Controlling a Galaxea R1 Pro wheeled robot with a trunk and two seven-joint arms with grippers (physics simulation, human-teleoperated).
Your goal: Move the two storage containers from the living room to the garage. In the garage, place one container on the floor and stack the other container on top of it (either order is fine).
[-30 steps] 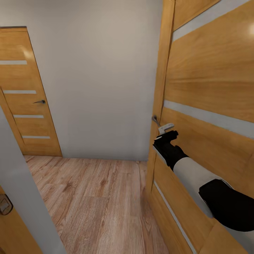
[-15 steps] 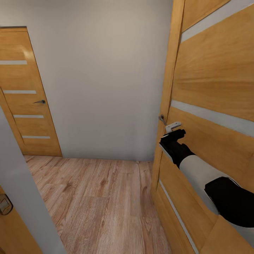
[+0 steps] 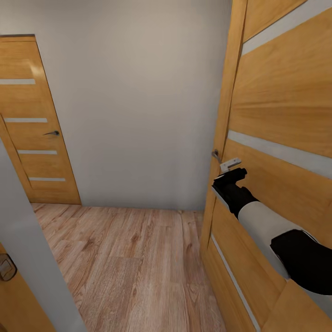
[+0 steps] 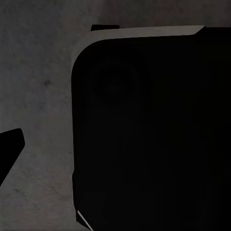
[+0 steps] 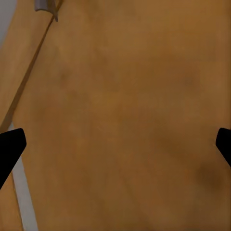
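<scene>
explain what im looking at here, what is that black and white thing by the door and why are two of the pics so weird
It is a simulated wheeled robot with two arms. The big picture comes from its head camera: its right arm reaches to a wooden door, the right gripper just below the handle. A second door stands across the plank floor. The other two come from cameras by each gripper. The right one faces the door panel, fingers spread, holding nothing. The left one is mostly dark.

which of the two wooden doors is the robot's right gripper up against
The near door on the right, swung open; the right gripper sits just under its handle. The other door is shut, across the wood floor on the left.
</scene>
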